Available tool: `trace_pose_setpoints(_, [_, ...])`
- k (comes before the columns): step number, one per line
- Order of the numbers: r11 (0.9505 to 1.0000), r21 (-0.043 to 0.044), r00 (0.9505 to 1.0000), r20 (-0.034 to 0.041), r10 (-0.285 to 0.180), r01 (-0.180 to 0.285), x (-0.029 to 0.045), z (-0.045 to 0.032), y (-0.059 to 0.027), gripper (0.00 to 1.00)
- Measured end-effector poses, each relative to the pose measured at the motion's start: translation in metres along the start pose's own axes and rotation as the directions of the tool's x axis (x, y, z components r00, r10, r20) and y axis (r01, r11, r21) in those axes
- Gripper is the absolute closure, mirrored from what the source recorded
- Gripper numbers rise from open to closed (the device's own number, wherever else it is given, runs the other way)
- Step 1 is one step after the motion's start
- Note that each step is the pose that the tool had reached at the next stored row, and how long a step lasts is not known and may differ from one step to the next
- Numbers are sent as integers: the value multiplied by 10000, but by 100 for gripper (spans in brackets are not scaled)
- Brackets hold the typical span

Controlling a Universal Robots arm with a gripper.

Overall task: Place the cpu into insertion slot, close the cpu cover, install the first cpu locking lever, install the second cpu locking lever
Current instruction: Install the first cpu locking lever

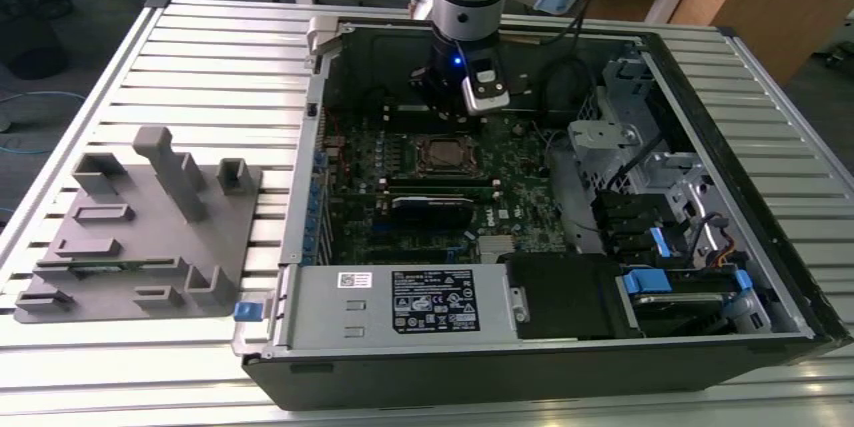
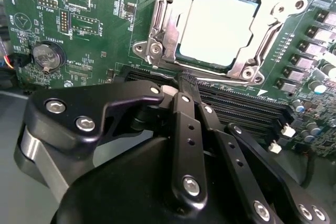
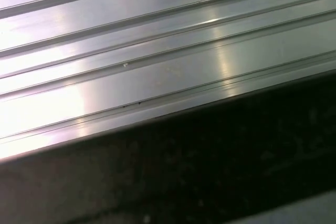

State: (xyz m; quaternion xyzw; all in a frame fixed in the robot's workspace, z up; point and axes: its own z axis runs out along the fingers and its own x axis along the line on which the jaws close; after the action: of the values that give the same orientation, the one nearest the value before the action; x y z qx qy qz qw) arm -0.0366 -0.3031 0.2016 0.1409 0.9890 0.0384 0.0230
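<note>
Slatted metal counter point(image 1: 160, 57) carries an open PC case point(image 1: 534, 367), green motherboard point(image 2: 105, 35) inside. The gripper point(image 2: 184, 80) hangs just over the board beside the insertion slot point(image 1: 445, 154), fingers pinched together with nothing in them. The cpu cover point(image 2: 161, 24) lies flat, framing the cpu point(image 2: 215, 24) that sits in the slot.

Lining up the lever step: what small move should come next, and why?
Probably ease the end effector toward the socket. The chip already lies in it with the cover frame down around it, and the end effector hangs just beside it, by the long black slots.
</note>
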Motion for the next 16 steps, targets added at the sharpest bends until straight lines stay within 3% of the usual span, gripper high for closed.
trace_pose_setpoints(8, [9997,-5,9997,31,251,-251,0,1,0,89])
trace_pose_setpoints(12, [9996,-129,9996,102,249,-248,3,0,0,89])
trace_pose_setpoints(16, [9996,-174,9996,162,246,-243,8,1,-1,89])
